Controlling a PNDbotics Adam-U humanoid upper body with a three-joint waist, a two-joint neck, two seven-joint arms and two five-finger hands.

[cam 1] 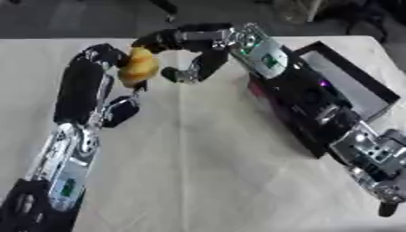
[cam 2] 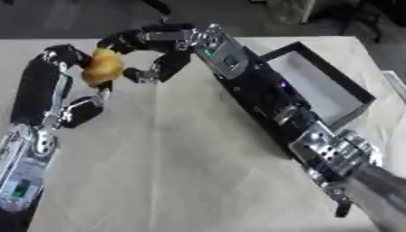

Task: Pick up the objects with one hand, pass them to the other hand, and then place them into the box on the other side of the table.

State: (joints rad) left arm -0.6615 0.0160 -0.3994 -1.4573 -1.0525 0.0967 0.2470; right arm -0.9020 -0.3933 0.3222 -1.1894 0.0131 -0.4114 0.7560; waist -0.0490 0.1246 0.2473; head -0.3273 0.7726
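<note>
Left hand (cam 1: 107, 68), fingers curled around a yellow object (cam 1: 139, 67), holds it above the tabletop (cam 1: 206, 181) toward its far left corner. Right hand (cam 1: 186, 50) half-curled beside the object. Box (cam 2: 321, 86) along right edge.

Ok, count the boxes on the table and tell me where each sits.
1. The box, black with a pale inside, sits open on the table's right side, partly behind the right arm. The arm may hide part of it; no other box shows.
</note>
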